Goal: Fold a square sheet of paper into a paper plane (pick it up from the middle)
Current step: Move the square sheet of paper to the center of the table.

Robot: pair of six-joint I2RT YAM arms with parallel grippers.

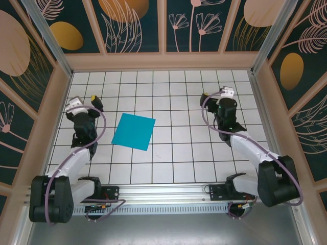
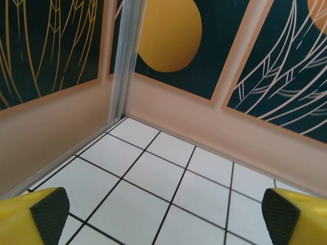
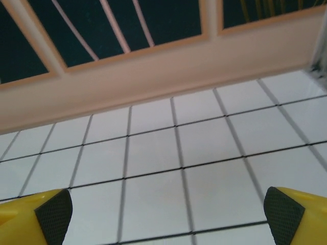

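One flat square sheet of thin teal-blue paper [image 1: 134, 131] lies unfolded on the white tiled bench [image 1: 194, 153], left of centre. There are two claws. The left claw [image 2: 163, 217] and the right claw [image 3: 166, 217] each have their two yellow fingers [image 2: 30, 217] spread wide apart. Both are empty and well apart from the sheet.
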